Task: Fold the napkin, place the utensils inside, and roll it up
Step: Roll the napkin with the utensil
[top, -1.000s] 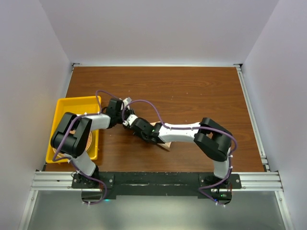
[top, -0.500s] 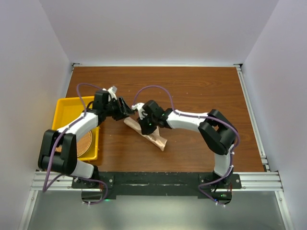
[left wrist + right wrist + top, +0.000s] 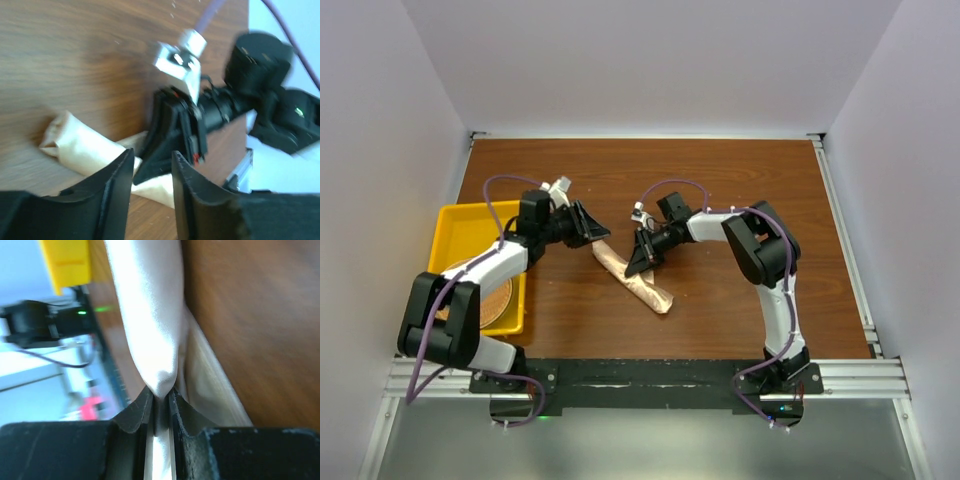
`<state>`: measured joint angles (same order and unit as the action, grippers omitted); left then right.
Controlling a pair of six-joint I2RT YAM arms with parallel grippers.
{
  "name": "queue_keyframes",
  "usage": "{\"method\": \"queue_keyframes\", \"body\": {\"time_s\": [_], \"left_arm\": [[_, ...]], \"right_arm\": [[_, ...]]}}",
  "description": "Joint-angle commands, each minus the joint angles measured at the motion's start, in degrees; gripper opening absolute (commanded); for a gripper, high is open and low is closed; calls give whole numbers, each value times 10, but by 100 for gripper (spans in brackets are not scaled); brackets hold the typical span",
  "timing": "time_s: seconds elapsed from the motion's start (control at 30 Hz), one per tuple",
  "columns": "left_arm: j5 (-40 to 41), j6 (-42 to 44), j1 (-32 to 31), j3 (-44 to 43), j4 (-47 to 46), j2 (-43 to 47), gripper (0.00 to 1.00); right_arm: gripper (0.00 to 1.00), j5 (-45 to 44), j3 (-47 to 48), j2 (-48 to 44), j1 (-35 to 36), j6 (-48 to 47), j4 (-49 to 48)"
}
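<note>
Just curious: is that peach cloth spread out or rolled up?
Rolled up: the napkin lies as a narrow slanted bundle, not a flat sheet.

Arms (image 3: 492, 262): white shells joined by black joints.
Cables (image 3: 212, 11): purple, looped along both arms.
Fingers (image 3: 115, 186): black, wedge-shaped.
Base plate (image 3: 640, 376): black.

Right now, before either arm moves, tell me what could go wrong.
1. The right gripper pinches only a thin fold of the napkin; pulling could unroll it.
2. The left gripper hangs open and empty near the roll's far end, close to the right one; the two might collide.
</note>
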<state>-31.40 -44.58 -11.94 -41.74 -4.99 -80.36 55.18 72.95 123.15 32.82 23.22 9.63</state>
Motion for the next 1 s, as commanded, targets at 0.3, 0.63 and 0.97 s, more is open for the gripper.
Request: {"method": "queue_keyframes", "body": {"time_s": [0.3, 0.63, 0.97], "left_arm": [[-46, -103, -62, 27, -248, -146, 28], [-29, -40, -62, 33, -214, -211, 24], [-23, -17, -62, 30, -190, -220, 24]], "right_arm": [[12, 26, 60, 67, -46, -12, 121], [31, -54, 90, 38, -46, -73, 203], [65, -178, 85, -85, -36, -141, 301]]}}
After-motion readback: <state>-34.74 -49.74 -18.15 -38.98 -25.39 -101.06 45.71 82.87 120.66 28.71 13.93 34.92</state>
